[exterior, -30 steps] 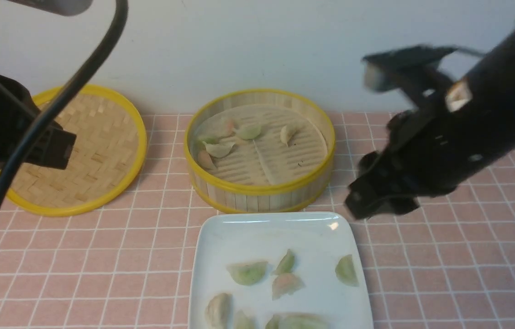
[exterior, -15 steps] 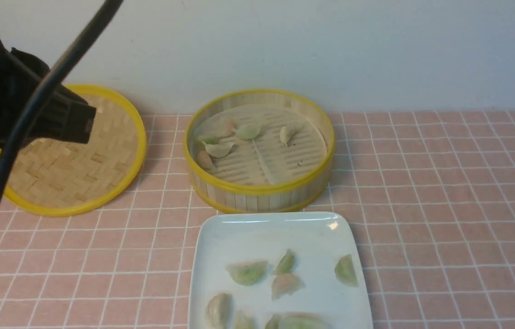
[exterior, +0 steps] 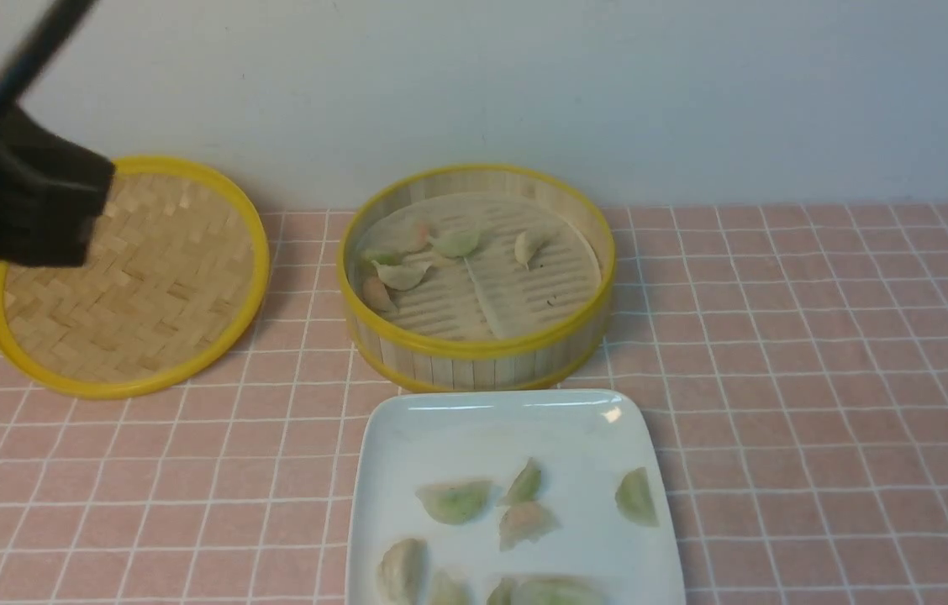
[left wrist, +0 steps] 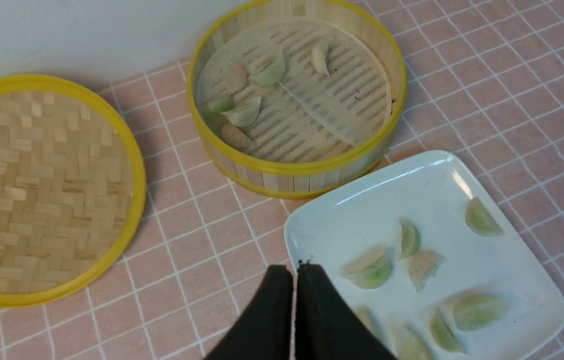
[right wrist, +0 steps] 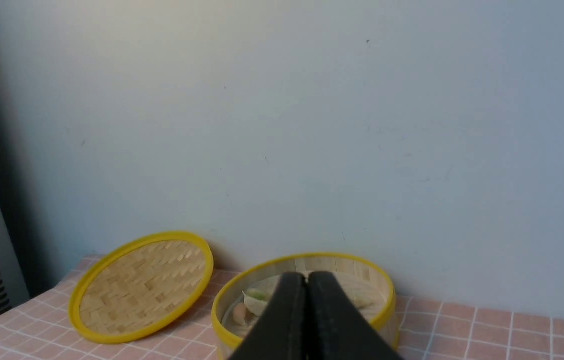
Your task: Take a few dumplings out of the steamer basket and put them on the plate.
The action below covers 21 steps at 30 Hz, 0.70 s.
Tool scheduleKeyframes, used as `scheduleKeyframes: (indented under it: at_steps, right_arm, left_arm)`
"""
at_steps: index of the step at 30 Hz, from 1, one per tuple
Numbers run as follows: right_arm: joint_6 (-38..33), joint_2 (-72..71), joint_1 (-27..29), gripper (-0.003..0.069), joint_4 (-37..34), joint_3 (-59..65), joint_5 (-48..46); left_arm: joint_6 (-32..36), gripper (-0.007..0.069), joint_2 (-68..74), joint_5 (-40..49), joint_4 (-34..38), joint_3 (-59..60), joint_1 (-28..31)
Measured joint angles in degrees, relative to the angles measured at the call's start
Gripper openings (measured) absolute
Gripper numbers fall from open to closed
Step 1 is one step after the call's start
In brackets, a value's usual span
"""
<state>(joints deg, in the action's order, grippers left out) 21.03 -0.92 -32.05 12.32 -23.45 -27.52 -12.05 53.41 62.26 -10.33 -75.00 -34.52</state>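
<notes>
White plate lies well below the closed left claw.

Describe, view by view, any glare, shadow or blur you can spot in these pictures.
Front view: a white glint at the far right corner of the plate; the left arm is a dark, soft-edged mass. Left wrist view: glare streaks along the plate rim; the left gripper shows as featureless black. Right wrist view: the wall darkens toward one edge; the close right gripper looks soft.
</notes>
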Motion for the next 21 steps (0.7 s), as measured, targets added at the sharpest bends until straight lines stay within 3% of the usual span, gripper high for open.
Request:
scheduleKeyframes:
  at_steps: [2,14,21]
  right_arm:
    - [0.00,0.00,0.00,-0.0015,0.03,0.00,0.00]
    - [0.00,0.00,0.00,-0.0015,0.22,0.00,0.00]
    - [0.00,0.00,0.00,-0.0015,0.22,0.00,0.00]
  left_arm:
    - [0.23,-0.0006,-3.77,-1.70,-0.47,2.54,0.00]
    - [-1.80,-0.0006,-35.29,-34.75,-1.50,36.09,0.00]
    - [-1.80,-0.0006,-38.42,-40.67,-1.50,43.64,0.00]
